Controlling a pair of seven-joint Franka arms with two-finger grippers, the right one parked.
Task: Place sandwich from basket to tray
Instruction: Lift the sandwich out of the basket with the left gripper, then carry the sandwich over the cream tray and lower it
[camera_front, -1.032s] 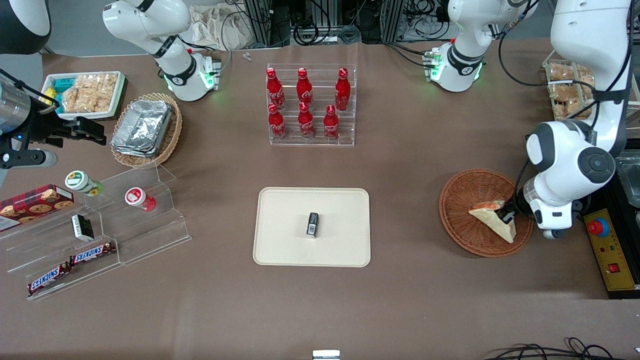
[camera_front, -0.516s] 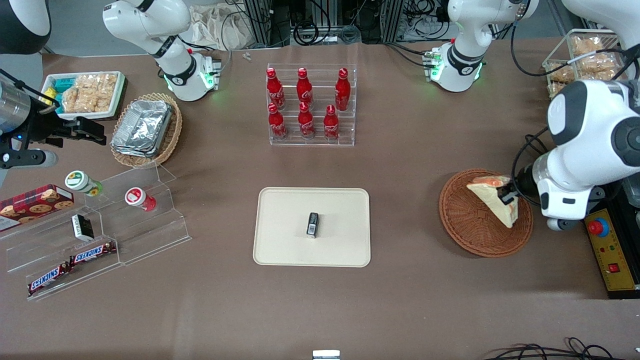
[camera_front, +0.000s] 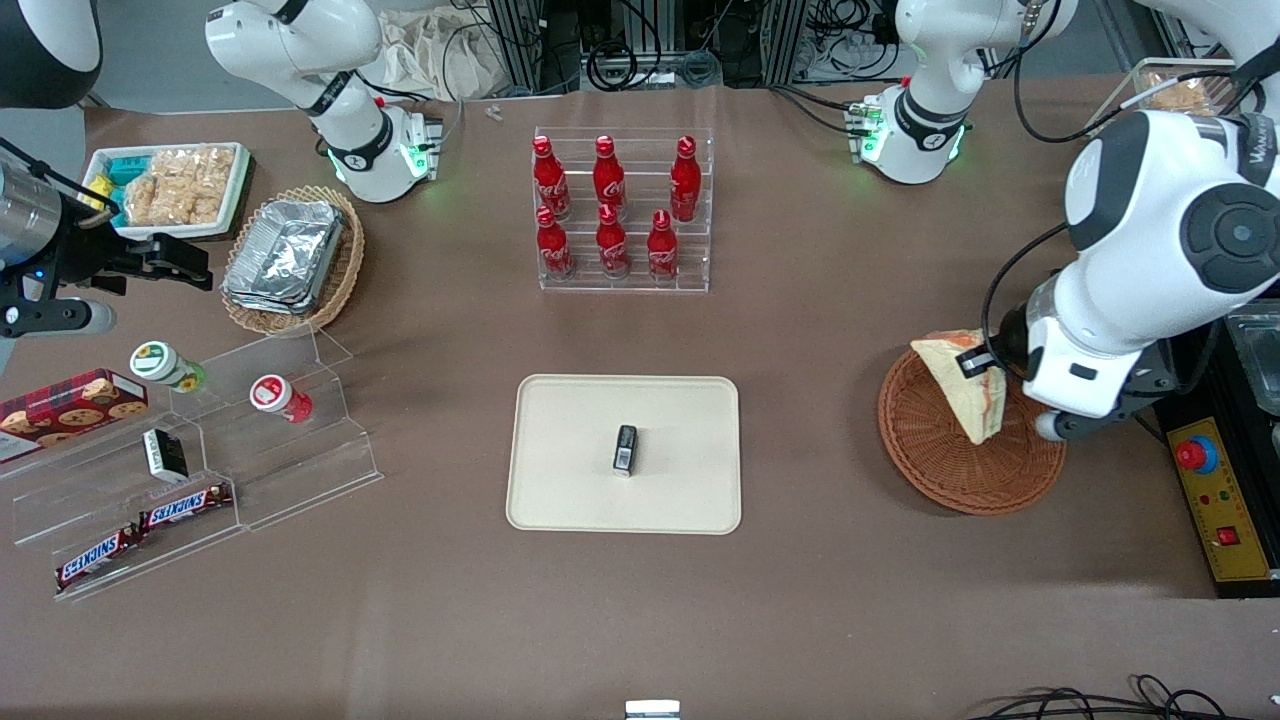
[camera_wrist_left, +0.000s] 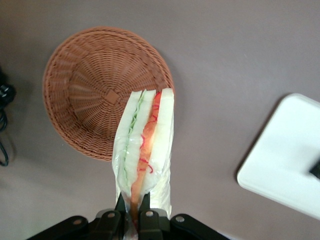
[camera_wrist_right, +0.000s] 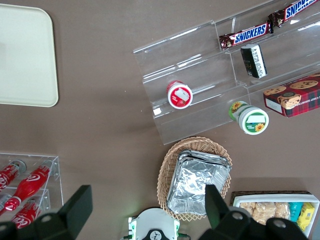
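While its fingers pinch the corner of the sandwich, the left gripper holds it in the air above the basket, over the rim nearer the tray, which carries a small dark packet.

I read "SNICKERS" on two chocolate bars lying on the lowest step of the clear acrylic stand; the right wrist view shows the same word on both. The red bottles in the clear rack carry white script I cannot make out. My gripper bears no lettering I can read.
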